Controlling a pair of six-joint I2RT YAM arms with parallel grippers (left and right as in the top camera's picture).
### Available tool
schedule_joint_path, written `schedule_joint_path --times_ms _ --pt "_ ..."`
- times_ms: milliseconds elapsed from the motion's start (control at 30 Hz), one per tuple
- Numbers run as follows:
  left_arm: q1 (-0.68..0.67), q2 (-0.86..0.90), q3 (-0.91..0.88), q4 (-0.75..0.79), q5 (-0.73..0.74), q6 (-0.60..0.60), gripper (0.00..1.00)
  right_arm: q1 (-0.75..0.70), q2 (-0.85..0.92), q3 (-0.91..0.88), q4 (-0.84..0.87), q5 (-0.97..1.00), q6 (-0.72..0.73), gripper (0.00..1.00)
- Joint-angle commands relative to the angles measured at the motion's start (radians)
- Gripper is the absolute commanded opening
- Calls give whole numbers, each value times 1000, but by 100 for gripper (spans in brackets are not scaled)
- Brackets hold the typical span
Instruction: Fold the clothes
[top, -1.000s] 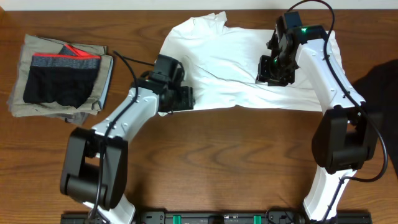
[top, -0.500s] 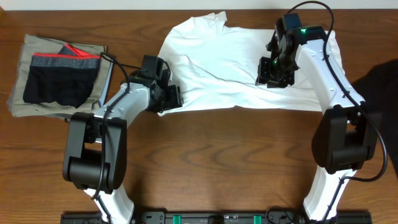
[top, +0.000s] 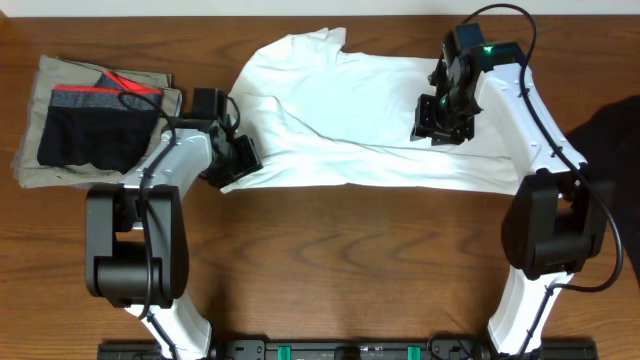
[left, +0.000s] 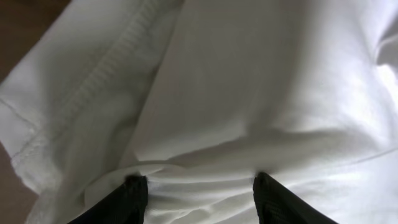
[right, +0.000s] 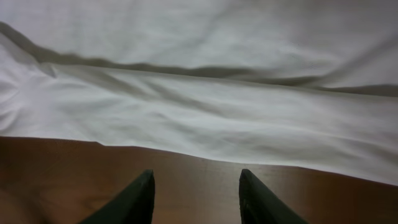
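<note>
Left tool (top: 237, 161) is pressing on the white T-shirt (top: 340, 110) at its near left corner: in the left wrist view a bunched fold of thin cloth is sitting between the two dark fingers (left: 134, 198), and their tips are lying buried in it. A ribbed, stitched hem is running diagonally above them. The T-shirt is lying spread across the far middle of the brown wood-grain worktop (top: 350, 260), its cloth soft and matte, with long shallow creases running along its width and a collar bump at the far edge. The right tool (top: 440, 126) is hanging over the shirt's right part with its fingers parted and nothing between them; its wrist view is showing the shirt's near edge just beyond the fingertips, with bare wood below. A black garment (top: 612, 135) is lying at the worktop's right edge, apart from both tools. Far left, black shorts (top: 95, 140) with a red-and-grey waistband are resting on folded khaki-grey pieces (top: 30, 165).
</note>
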Motion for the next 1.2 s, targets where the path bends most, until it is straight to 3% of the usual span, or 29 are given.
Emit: schedule_joint_path --times_ms 0,167,200,300,400,800,1167 --pt "24 19 -14 -40 -103 -77 58 24 5 -7 -19 32 10 43" --pt "41 19 -14 -68 -208 -131 59 48 5 -7 -88 179 -3 44" --pt "44 19 -14 -70 -208 -132 63 55 5 -7 -100 186 -39 44" --pt "45 19 -14 -71 -208 -145 88 86 5 -13 -120 214 -128 45" --pt "45 19 -14 -66 -207 -162 100 139 5 -48 -76 311 -175 47" --pt "45 19 -14 -63 -208 -161 98 357 5 -279 242 549 -238 48" --pt "45 19 -14 -63 -207 -161 98 391 5 -322 345 565 -291 49"
